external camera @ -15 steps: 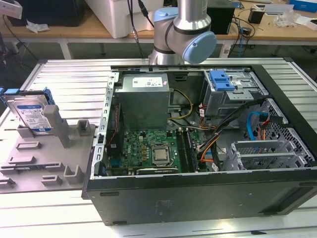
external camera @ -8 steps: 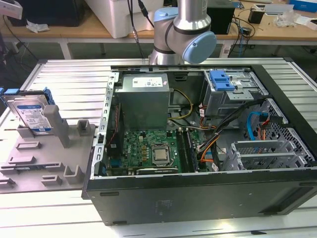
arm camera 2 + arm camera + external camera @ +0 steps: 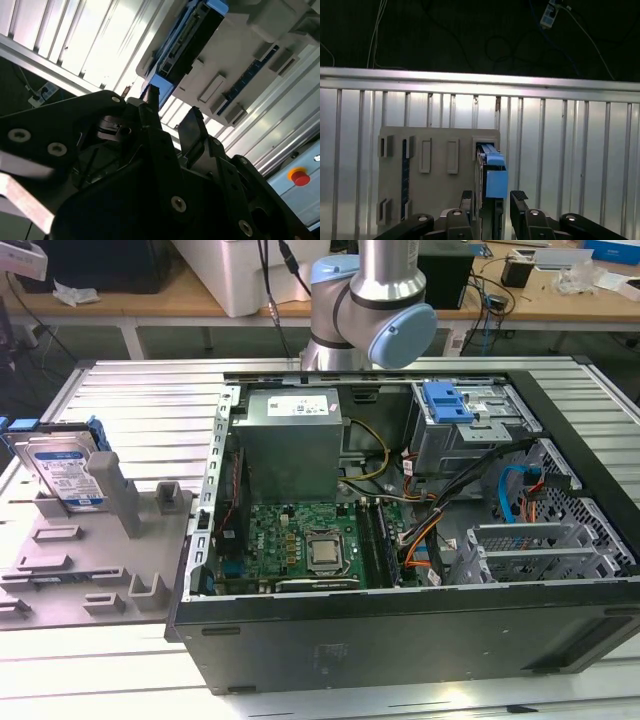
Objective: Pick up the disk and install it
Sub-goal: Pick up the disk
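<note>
Claw (image 3: 492,196) wide open, well apart from the disk (image 3: 491,172) upright in grey holder (image 3: 440,195).

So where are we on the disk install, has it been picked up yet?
Nothing done yet. The disk stands on edge in the grey fixture, outside the open computer case. In the first wrist view the gripper is open, lined up with the disk's edge, not touching it. Gripping, lifting and installing remain.
</note>
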Action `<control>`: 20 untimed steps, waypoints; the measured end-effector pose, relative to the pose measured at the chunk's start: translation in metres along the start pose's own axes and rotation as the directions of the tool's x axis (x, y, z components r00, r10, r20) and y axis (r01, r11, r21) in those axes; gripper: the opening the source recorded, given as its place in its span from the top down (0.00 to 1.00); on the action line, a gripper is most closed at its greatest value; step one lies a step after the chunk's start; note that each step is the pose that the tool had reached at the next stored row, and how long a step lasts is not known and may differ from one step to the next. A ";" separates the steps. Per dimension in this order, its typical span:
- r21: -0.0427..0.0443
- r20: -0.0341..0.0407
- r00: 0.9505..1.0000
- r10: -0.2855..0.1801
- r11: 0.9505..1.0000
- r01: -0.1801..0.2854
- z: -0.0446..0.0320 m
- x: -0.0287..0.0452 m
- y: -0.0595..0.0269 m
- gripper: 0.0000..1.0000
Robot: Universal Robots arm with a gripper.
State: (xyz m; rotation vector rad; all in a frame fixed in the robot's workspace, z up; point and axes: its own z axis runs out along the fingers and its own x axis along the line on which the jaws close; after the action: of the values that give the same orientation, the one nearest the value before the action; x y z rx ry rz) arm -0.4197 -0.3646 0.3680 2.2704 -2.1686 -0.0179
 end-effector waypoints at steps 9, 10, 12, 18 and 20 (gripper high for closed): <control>-0.001 0.000 1.000 0.000 1.000 0.000 0.0104 -0.0074 -0.0003 0.57; -0.001 0.000 1.000 0.000 1.000 0.000 0.0117 -0.0075 0.0000 0.57; -0.002 0.000 1.000 0.000 1.000 0.000 0.0140 -0.0076 0.0009 0.57; -0.005 0.000 1.000 0.000 1.000 0.000 0.0185 -0.0076 0.0011 0.57; -0.006 0.000 1.000 0.000 1.000 0.000 0.0201 -0.0076 0.0012 0.57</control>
State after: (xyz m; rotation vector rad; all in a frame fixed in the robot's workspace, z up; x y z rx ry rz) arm -0.4214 -0.3569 0.3480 2.2671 -2.1657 -0.0240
